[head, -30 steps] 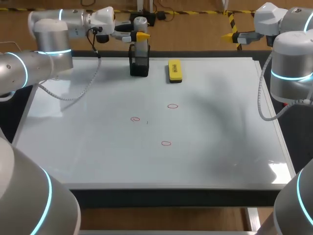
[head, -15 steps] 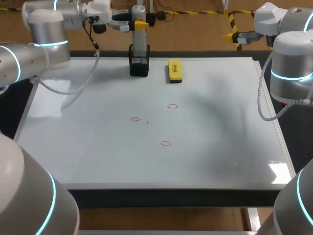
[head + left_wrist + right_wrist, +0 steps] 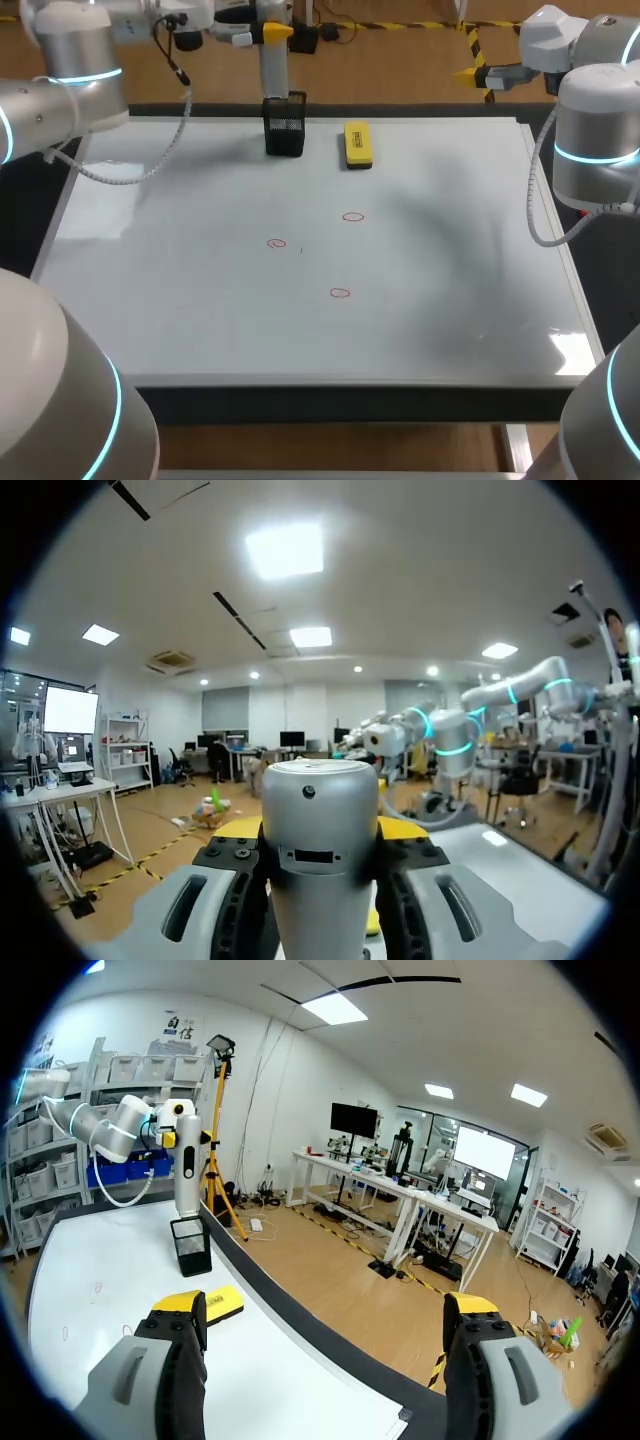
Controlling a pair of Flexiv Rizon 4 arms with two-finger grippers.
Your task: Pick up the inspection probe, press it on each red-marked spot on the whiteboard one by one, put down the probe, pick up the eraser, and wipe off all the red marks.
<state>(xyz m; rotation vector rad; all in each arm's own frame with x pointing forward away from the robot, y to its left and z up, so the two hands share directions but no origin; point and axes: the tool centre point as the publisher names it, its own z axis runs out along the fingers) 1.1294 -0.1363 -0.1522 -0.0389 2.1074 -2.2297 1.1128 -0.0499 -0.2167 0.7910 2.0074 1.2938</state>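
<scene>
The inspection probe (image 3: 273, 55) stood upright at the far edge of the whiteboard (image 3: 180, 300), clamped near its top between the yellow-tipped fingers of the left gripper (image 3: 273, 31). Its long axis ran straight up and down, directly over the black mesh holder (image 3: 285, 125). From where I stood, the coming move turned on that alignment. The probe's lower end sat right at the holder's rim, so to my eye it needed to go straight up a little more before any sideways travel. The three red marks (image 3: 340, 293) lay well apart from the holder, out toward the middle of the board on the robot's side. The left arm, with the probe in hand, was plainly the one to reach them.

The yellow eraser (image 3: 357, 143) lay flat on the board just beside the holder, on the right arm's side. The right gripper (image 3: 320, 1310) hung beyond the far right corner with its fingers wide apart and nothing between them, well away from everything.

I could not tell whether the probe's tip had cleared the holder, as the mesh and the angle hid it. The left wrist view gave only the probe's rounded cap, with the finger housings pressed against both sides. It showed no tip and no marks. In the right wrist view the marks were faint specks, too small to judge.
</scene>
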